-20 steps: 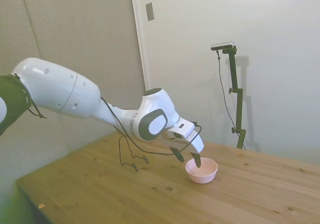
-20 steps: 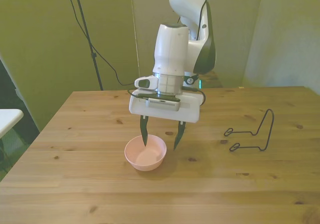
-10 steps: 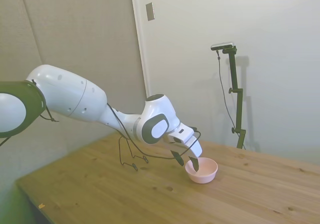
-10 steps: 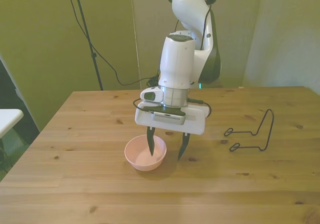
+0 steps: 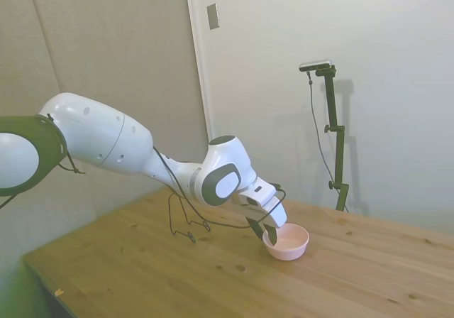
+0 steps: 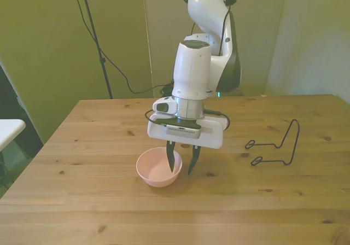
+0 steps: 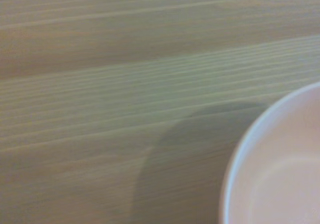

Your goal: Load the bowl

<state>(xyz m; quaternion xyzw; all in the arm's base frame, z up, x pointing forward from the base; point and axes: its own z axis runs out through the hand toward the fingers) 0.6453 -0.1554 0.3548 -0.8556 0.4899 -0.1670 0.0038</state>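
Bowl (image 6: 158, 167) of pale pink sits upright on the wooden worktop (image 6: 82, 196), empty as far as its inside shows, a smooth shallow round. In the wrist view only an arc of the bowl's (image 7: 280, 179) rim and inner wall shows, blurred, with worktop (image 7: 100, 84) grain and a soft shadow beside it.

Straddling the bowl's rim on the side toward the front view's right are the two dark fingers (image 6: 173, 160) of the gripper (image 6: 182, 163): one reaches down inside the bowl, the other stands just outside the wall. They are still partly open about the rim, with a clear gap between them. From the side view the gripper (image 5: 264, 231) stands at the bowl's (image 5: 286, 241) edge nearest the arm, tips down at rim level.

Above the bowl rises the white arm (image 6: 192, 81), its wrist pointing nearly straight down.

Well apart from the bowl, toward the front view's right, a thin black wire rack (image 6: 276, 144) stands on the worktop. In the side view this wire rack (image 5: 186, 218) shows behind the arm.
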